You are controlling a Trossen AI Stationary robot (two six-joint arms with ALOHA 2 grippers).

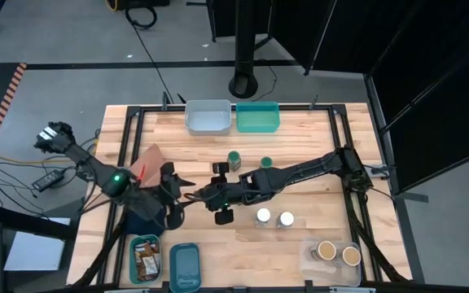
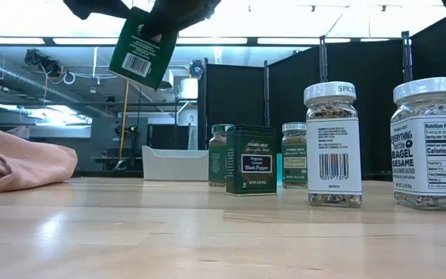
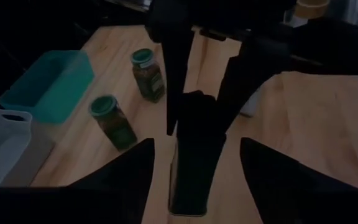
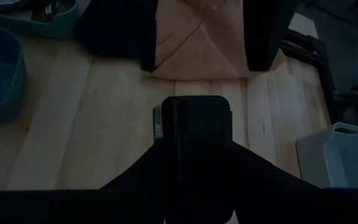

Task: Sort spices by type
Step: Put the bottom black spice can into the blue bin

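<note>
Dark green barcoded spice tin point(image 2: 142, 48) hangs tilted, clamped in right gripper point(image 1: 204, 195), left gripper point(image 1: 177, 189) parted alongside, above pale wooden table point(image 2: 207, 232).

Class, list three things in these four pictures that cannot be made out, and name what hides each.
1. Held dark green tin, low view: its front label faces away.
2. Right pincer, right wrist view: the tin covers its fingertips.
3. Packets in the teal tray, high view: too small to read.
</note>
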